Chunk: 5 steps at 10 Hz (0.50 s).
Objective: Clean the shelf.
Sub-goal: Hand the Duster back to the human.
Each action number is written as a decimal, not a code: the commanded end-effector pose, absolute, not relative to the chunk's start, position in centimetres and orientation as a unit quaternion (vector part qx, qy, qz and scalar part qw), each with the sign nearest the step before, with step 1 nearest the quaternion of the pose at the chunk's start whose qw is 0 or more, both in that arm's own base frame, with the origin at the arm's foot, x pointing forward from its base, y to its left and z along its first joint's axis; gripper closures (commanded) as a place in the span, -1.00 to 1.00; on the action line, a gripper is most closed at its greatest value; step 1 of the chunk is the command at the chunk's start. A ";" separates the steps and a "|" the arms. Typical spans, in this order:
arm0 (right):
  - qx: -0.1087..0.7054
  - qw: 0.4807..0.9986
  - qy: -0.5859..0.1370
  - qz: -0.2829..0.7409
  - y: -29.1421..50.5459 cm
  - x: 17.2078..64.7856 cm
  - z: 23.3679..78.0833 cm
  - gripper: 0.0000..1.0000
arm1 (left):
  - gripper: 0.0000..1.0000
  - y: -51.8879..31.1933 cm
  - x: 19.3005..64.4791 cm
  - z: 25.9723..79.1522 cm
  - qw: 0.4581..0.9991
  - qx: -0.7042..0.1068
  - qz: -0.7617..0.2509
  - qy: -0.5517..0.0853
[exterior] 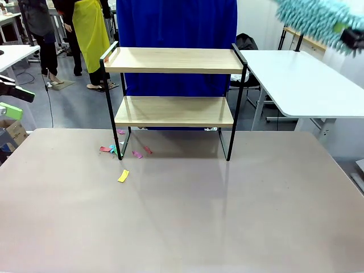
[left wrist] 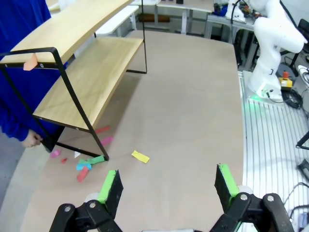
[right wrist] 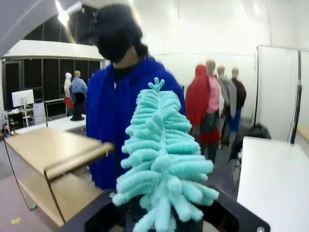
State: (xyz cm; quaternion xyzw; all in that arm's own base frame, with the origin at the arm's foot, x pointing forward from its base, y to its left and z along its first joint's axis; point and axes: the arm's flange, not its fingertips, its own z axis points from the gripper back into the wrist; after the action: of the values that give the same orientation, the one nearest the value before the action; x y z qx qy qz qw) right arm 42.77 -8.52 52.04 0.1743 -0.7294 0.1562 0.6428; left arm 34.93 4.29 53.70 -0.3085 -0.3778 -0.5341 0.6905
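Observation:
The shelf (exterior: pixel 173 60), two light wooden boards in a thin black frame, stands at the back middle of the table. Both boards look bare from the front; a small orange scrap (left wrist: pixel 30 63) sticks at the top board's corner. High at the right, above the level of the shelf's top board, my right gripper (exterior: pixel 352 37) is shut on a fluffy teal duster (exterior: pixel 315 20). In the right wrist view the duster (right wrist: pixel 161 159) rises between the jaws, with the shelf (right wrist: pixel 53 145) lower left. My left gripper (left wrist: pixel 167 186) is open, green pads (left wrist: pixel 108 186) apart, over the table left of the shelf.
Coloured paper scraps (exterior: pixel 122 151) lie on the table by the shelf's front left leg, and a yellow one (exterior: pixel 123 176) lies nearer me. A person in blue (exterior: pixel 176 25) stands right behind the shelf. A white table (exterior: pixel 301 79) stands at the back right.

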 end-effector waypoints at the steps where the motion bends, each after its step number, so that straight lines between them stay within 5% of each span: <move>1: 0.115 0.683 -0.718 0.076 -8.0 41.8 44.8 0.66 | -1.00 4.2 35.0 53.7 0.679 -0.313 -0.536 -0.392; 5: 0.114 0.721 -0.682 0.041 -9.4 41.7 37.7 0.66 | -1.00 4.2 35.0 53.7 0.679 -0.313 -0.536 -0.392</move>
State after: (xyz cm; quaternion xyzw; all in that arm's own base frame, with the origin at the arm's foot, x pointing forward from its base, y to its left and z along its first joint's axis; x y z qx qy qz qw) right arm 45.14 -11.77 38.68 0.1775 -0.6548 0.1067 0.7269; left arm 34.97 4.28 53.70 -0.3093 -0.3787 -0.5330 0.6905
